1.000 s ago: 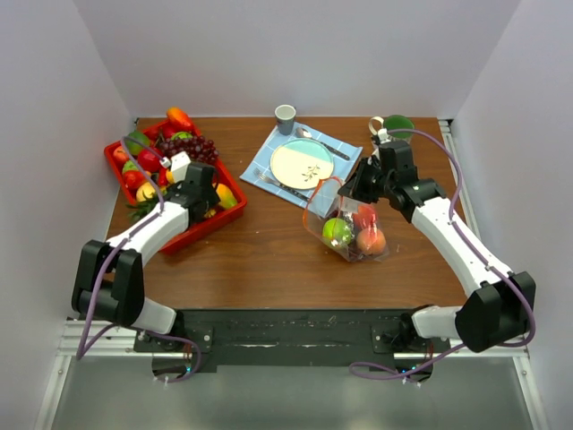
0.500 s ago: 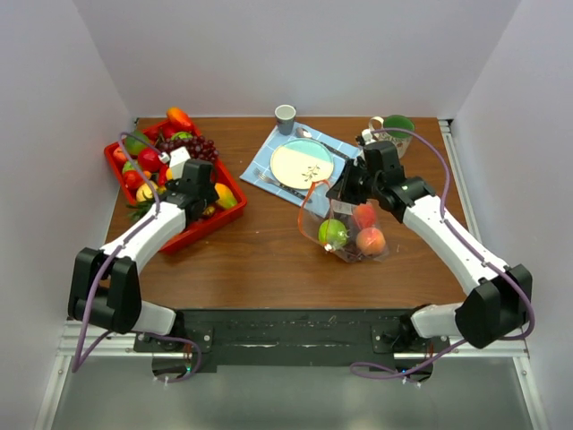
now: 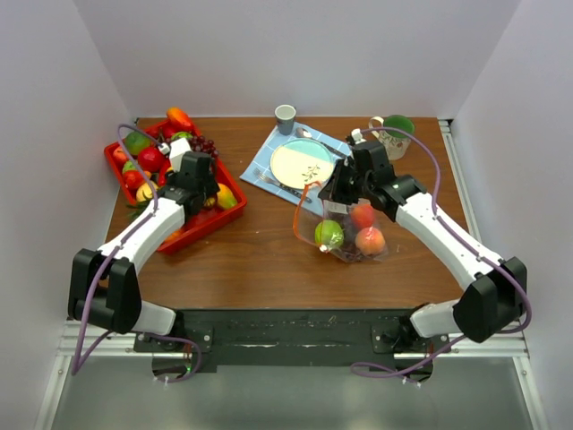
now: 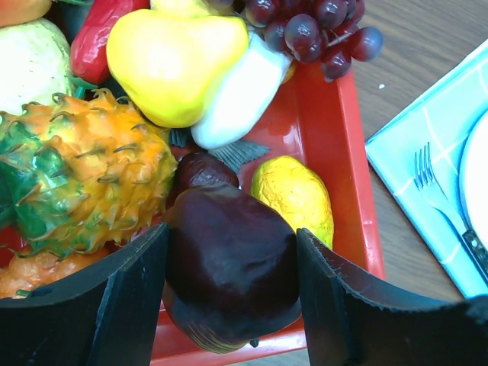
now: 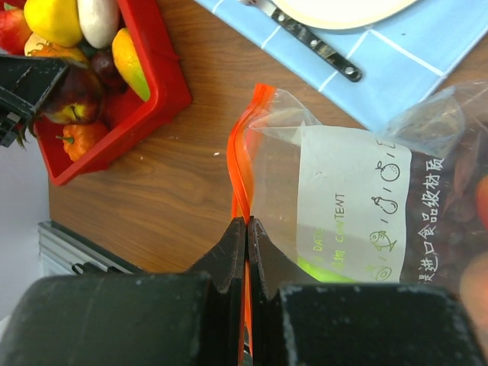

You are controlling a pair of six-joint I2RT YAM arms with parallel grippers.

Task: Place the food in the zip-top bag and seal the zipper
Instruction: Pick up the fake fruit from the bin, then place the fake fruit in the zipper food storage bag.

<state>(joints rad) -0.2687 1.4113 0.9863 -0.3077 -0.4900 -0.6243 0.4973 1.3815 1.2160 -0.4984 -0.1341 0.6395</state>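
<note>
The left fingers (image 4: 130,297) clamp a dark maroon fruit (image 4: 229,259) over the red tray (image 4: 339,152), far left; its glossy skin may slip. The right fingers (image 5: 223,259) pinch shut on the zipper (image 5: 242,152) of the zip-top bag (image 3: 345,231), right of centre; held by one lip, its mouth may sag closed.

The tray (image 4: 347,152) is bright red. The pear (image 4: 171,65) is yellow, the grapes (image 4: 313,27) are dark purple, the pineapple (image 4: 76,175) is orange with green spikes, and the fruit (image 4: 229,259) is dark maroon. The bag (image 5: 446,130) is clear, its zipper (image 5: 240,175) orange-red, its label (image 5: 351,198) white with green and black print. The apple (image 3: 329,234) is green and the peach (image 3: 370,240) orange-pink. The napkin (image 5: 427,61) is light blue with a white grid. The plate (image 3: 302,164) is cream and pale turquoise. The surface (image 3: 260,264) shows brown wood grain. The left claw (image 4: 232,297) and the right claw (image 5: 247,236) are black.
</note>
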